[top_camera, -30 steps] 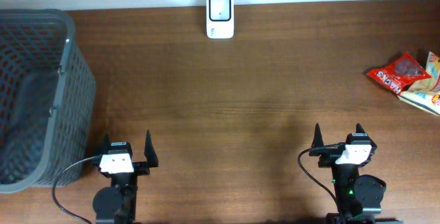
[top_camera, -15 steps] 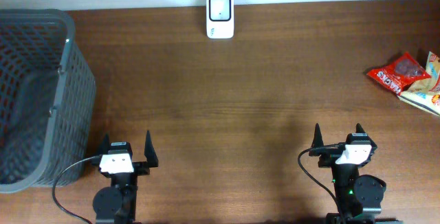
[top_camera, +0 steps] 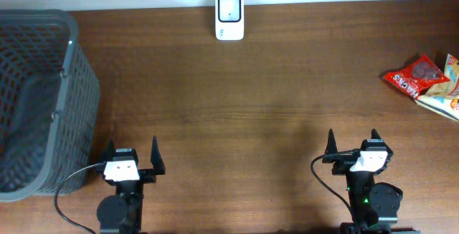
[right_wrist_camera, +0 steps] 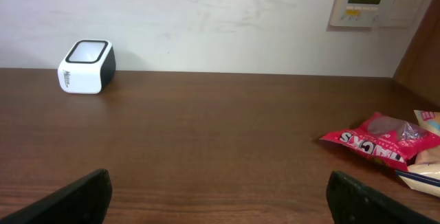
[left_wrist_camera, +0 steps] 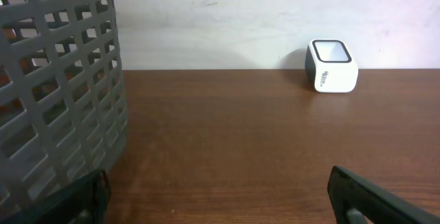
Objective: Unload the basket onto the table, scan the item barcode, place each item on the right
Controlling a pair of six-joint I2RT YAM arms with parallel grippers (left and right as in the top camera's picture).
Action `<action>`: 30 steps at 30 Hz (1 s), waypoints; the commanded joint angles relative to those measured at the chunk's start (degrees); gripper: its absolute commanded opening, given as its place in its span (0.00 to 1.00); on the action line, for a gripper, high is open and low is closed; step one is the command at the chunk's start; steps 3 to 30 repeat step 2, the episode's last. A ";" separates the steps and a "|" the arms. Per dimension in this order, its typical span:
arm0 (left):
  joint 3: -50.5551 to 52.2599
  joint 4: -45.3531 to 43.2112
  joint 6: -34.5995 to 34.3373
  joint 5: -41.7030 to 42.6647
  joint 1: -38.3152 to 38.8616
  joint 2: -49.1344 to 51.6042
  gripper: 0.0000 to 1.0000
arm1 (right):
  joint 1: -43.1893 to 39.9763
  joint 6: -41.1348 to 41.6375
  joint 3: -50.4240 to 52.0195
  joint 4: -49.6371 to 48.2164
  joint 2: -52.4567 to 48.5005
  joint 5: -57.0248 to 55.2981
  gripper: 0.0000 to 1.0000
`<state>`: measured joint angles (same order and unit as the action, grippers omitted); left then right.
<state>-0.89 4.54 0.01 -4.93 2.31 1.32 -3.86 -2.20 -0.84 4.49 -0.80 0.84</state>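
A white barcode scanner (top_camera: 229, 17) with a pale, dark-rimmed window stands at the table's far edge, centre; it also shows in the left wrist view (left_wrist_camera: 331, 65) and the right wrist view (right_wrist_camera: 86, 66). A red snack bag (top_camera: 417, 76) lies at the far right beside a yellowish packet (top_camera: 443, 103); the red bag (right_wrist_camera: 378, 140) is ahead and right of my right gripper. My left gripper (top_camera: 131, 155) rests open and empty at the front left. My right gripper (top_camera: 352, 143) rests open and empty at the front right. Both are far from the items.
A tall grey mesh basket (top_camera: 68, 90) fills the left side, close beside my left gripper (left_wrist_camera: 218, 200). A white wall runs behind the table, with a wall panel (right_wrist_camera: 375, 1) at upper right in the right wrist view.
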 commanded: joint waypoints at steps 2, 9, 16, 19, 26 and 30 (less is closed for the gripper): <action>0.35 0.04 0.90 0.61 0.26 -0.33 0.99 | 0.42 -0.39 0.52 0.09 0.59 -0.90 0.98; 0.35 0.04 0.90 0.61 0.26 -0.33 0.99 | 0.42 -0.39 0.52 0.09 0.59 -0.90 0.98; 0.35 0.04 0.90 0.61 0.26 -0.33 0.99 | 0.42 -0.39 0.52 0.09 0.59 -0.90 0.98; 0.35 0.04 0.90 0.61 0.26 -0.33 0.99 | 0.42 -0.39 0.52 0.09 0.59 -0.90 0.98; 0.35 0.04 0.90 0.61 0.26 -0.33 0.99 | 0.42 -0.39 0.52 0.09 0.59 -0.90 0.98; 0.35 0.04 0.90 0.61 0.26 -0.33 0.99 | 0.42 -0.39 0.52 0.09 0.59 -0.90 0.98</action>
